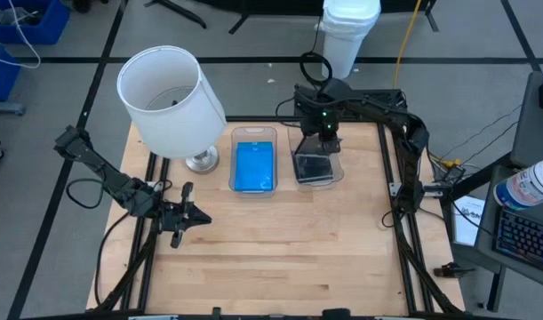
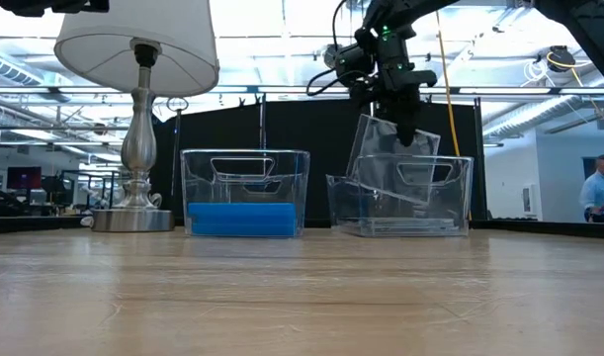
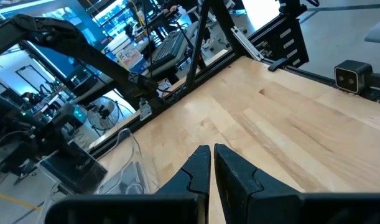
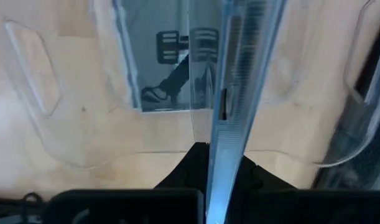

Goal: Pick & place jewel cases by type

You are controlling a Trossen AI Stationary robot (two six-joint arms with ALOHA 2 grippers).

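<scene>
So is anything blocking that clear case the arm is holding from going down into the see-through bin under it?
Nothing visible does. The right gripper holds the clear square jewel case tilted, its lower part already inside the clear rectangular plastic bin, above cases lying flat there. The left gripper waits far off.

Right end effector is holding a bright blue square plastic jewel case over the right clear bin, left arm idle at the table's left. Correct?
Not blue. The right end effector holds a clear square plastic jewel case, tilted into the right clear rectangular plastic bin; the low view shows it. The left end effector does wait at the left.
</scene>
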